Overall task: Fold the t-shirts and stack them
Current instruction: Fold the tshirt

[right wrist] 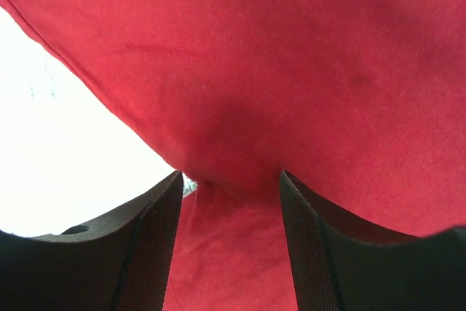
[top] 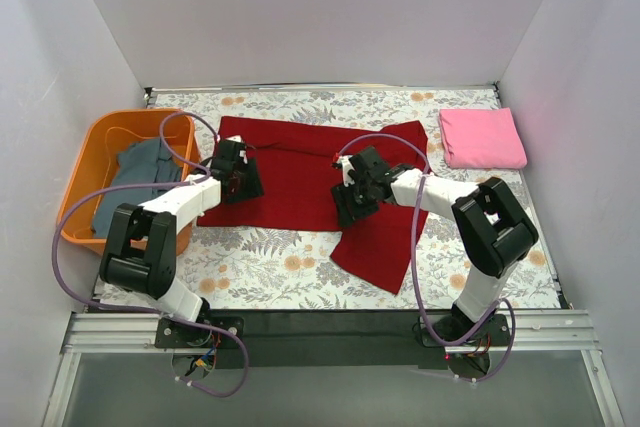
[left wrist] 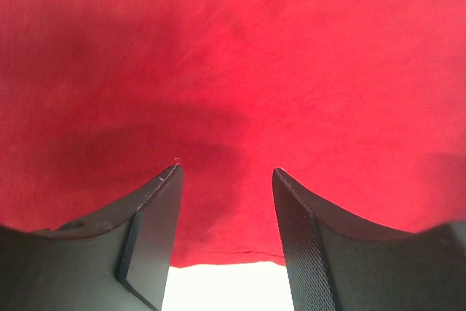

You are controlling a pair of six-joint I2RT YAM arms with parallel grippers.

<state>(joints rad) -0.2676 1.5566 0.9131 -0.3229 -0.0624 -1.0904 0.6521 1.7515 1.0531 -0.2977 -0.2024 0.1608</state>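
The dark red t-shirt (top: 300,172) lies spread on the tablecloth in the middle, one part hanging toward the front right. My left gripper (top: 240,185) is open over its left front edge; the left wrist view shows red cloth (left wrist: 240,71) between and beyond the open fingers, with the hem near the fingertips. My right gripper (top: 350,209) is open over the shirt's front edge near the middle; the right wrist view shows red cloth (right wrist: 291,71) between the jaws. A folded pink t-shirt (top: 482,138) lies at the back right. A grey-blue t-shirt (top: 140,175) sits in the basket.
The orange plastic basket (top: 88,162) stands at the left edge of the table. The floral tablecloth (top: 270,267) covers the table. White walls enclose the left, back and right sides. A black strip runs along the front edge by the arm bases.
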